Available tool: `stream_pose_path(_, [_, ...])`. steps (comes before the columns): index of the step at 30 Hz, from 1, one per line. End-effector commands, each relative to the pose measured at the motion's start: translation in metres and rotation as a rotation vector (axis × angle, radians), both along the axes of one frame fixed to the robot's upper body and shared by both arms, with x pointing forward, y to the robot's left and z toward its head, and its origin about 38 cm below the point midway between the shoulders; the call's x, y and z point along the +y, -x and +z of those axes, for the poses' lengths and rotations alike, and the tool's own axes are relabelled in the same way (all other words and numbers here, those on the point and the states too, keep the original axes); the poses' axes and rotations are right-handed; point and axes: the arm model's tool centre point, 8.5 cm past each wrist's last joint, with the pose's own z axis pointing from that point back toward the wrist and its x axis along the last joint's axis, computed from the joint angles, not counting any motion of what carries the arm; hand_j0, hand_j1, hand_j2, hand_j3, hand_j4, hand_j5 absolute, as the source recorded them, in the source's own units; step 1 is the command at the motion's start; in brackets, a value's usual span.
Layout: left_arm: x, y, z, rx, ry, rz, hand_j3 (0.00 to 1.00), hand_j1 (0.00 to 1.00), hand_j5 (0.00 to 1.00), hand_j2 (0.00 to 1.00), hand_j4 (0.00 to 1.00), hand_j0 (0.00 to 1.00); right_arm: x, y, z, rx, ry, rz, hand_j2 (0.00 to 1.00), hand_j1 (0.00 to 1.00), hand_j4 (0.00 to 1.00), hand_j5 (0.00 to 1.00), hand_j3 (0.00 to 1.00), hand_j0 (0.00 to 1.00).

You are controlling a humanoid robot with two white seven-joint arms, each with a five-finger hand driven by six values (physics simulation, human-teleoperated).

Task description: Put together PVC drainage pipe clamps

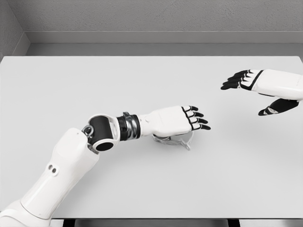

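My left hand (177, 119) has its fingers (199, 120) stretched flat, gripping nothing, hovering right over the clamp (174, 140) on the table (142, 80). My right hand (258, 87) hangs open, empty, far right.

You see a big white table (142, 75) that fills most of the view, with a plain gray wall (156, 16) behind it, another gray wall (9, 33) on the left, and soft, even light all over.
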Motion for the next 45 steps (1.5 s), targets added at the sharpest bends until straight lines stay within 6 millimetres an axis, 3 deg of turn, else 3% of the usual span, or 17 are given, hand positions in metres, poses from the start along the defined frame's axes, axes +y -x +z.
stream_pose_path(1, [0.0,0.001,0.0,0.002,0.005,-0.001,1.0,1.0,1.0,1.0,1.0,1.0,0.001,0.0,0.001,0.001,-0.004,0.001,1.0,1.0,1.0,1.0,1.0,1.0])
stream_pose_path(13, [-0.003,0.009,-0.006,0.007,-0.016,-0.024,1.0,1.0,1.0,1.0,1.0,1.0,0.009,0.004,0.004,-0.006,-0.003,0.02,1.0,1.0,1.0,1.0,1.0,1.0])
stream_pose_path(16, [-0.002,0.004,0.006,-0.019,-0.001,-0.021,1.0,1.0,1.0,1.0,1.0,1.0,0.008,0.005,0.006,-0.009,0.001,0.019,1.0,1.0,1.0,1.0,1.0,1.0])
stream_pose_path(17, [0.003,-0.003,0.014,-0.032,0.017,0.0,1.0,1.0,1.0,1.0,1.0,1.0,0.008,0.005,0.006,-0.008,0.001,0.02,1.0,1.0,1.0,1.0,1.0,1.0])
stream_pose_path(19, [0.032,-0.025,0.039,-0.067,0.085,0.102,1.0,1.0,1.0,1.0,1.0,1.0,0.01,0.007,0.009,-0.014,0.008,0.029,1.0,1.0,1.0,1.0,1.0,1.0])
stream_pose_path(23, [0.069,-0.042,0.063,-0.073,0.2,0.203,1.0,1.0,1.0,1.0,1.0,1.0,0.01,0.008,0.01,-0.015,0.013,0.027,1.0,1.0,1.0,1.0,1.0,1.0])
stream_pose_path(28, [0.143,-0.025,0.009,0.061,0.277,0.437,1.0,1.0,1.0,1.0,1.0,1.0,0.01,0.008,0.01,-0.016,0.013,0.03,1.0,1.0,1.0,1.0,1.0,1.0])
stream_pose_path(30, [0.16,-0.023,0.009,0.09,0.353,0.467,1.0,1.0,1.0,1.0,1.0,1.0,0.01,0.008,0.01,-0.016,0.013,0.03,1.0,1.0,1.0,1.0,1.0,1.0])
stream_pose_path(35, [0.159,-0.016,0.011,0.111,0.404,0.446,1.0,1.0,1.0,1.0,1.0,1.0,0.01,0.009,0.01,-0.014,0.013,0.029,1.0,1.0,1.0,1.0,1.0,1.0])
stream_pose_path(40, [0.141,-0.016,-0.019,0.177,0.32,0.428,1.0,1.0,1.0,1.0,1.0,1.0,0.01,0.009,0.01,-0.014,0.013,0.029,1.0,1.0,1.0,1.0,1.0,1.0])
stream_pose_path(45, [0.132,-0.015,-0.027,0.202,0.303,0.408,1.0,1.0,1.0,1.0,1.0,1.0,0.01,0.009,0.009,-0.013,0.013,0.029,1.0,1.0,1.0,1.0,1.0,1.0])
